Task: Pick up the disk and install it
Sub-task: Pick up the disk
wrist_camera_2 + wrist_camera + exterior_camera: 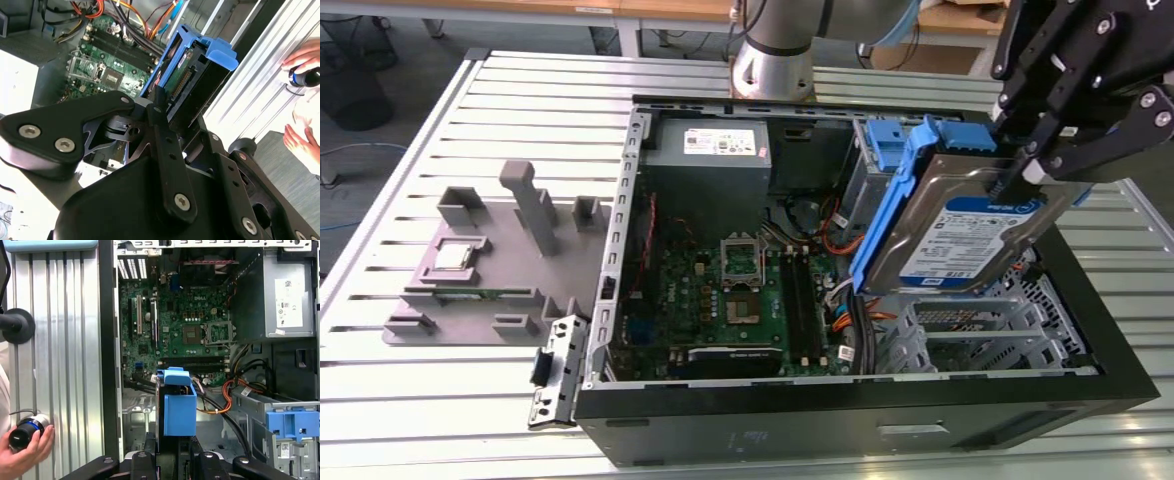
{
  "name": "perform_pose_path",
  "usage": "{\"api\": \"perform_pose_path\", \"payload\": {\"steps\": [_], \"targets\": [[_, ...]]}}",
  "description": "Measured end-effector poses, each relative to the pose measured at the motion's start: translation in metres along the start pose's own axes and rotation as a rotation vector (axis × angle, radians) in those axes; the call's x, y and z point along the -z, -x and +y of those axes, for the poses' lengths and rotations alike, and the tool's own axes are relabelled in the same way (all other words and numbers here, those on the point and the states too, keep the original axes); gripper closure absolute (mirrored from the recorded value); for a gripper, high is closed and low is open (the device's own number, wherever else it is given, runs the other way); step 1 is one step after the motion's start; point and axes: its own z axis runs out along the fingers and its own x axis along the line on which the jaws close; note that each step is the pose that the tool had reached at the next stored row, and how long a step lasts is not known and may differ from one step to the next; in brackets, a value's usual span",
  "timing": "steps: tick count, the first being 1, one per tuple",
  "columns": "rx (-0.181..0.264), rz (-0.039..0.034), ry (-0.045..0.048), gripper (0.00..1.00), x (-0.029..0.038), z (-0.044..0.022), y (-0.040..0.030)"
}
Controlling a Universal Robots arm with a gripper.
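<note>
My gripper point(1021, 175) is shut on the disk point(961, 235), a silver drive with a white-and-blue label and blue side rails. It holds the disk tilted, nearly on edge, above the drive cage on the exterior view's right of the open computer case point(854, 410). In the second wrist view the black fingers point(159, 112) clamp the disk point(192, 75) at its connector end. In the first wrist view the disk point(179, 407) is seen edge on, over the case interior, just beyond the gripper point(172, 452).
A bare blue bracket point(881, 150) sits in the bay behind the disk. The grey power supply box point(710, 145), motherboard point(747, 290) and cables fill the case. A grey fixture point(494, 260) lies on the slatted table. A person's hand point(25, 445) rests beside the case.
</note>
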Motion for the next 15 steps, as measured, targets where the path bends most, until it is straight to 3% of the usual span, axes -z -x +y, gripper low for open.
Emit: {"api": "perform_pose_path", "payload": {"steps": [9, 15], "targets": [[0.000, 0.0000, 0.0000, 0.65, 0.0000, -0.0034, -0.0002], [0.000, 0.0000, 0.0000, 0.65, 0.0001, -0.0038, -0.0048]]}}
